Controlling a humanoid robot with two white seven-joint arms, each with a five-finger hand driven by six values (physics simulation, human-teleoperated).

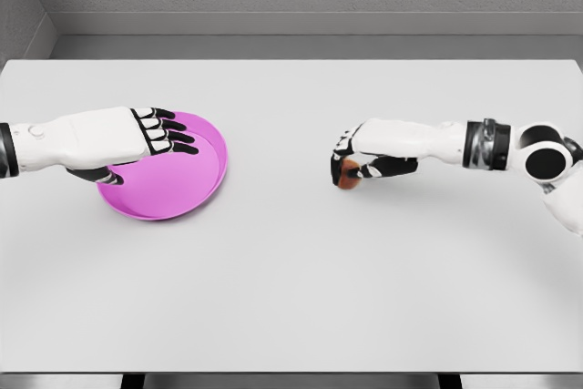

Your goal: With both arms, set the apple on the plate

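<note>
My right hand [357, 159]: It comes in from the right side and sits low on the table, a bit right of the middle. My fingers are curled down and wrapped around the apple. The back of my hand faces up.

Apple [349, 179]: It is under my right hand, on the table. I can only see a small bit of it, red and brown, peeking out below my fingers. My hand hides the rest.

My left hand [150, 138]: It comes in from the left side. It is over the left part of the plate. My fingers are out straight and lie side by side, pointing to the right. They hold nothing. My thumb hangs lower, near the plate's left edge. I cannot tell if my hand touches the plate or floats just over it.

Plate [196, 184]: It is pink and round, with a raised rim. It lies flat on the left half of the table. My left hand covers part of it.

Apple and plate: They are well apart. The apple is not on the plate yet.

Table [291, 289]: It is white and wide.
</note>
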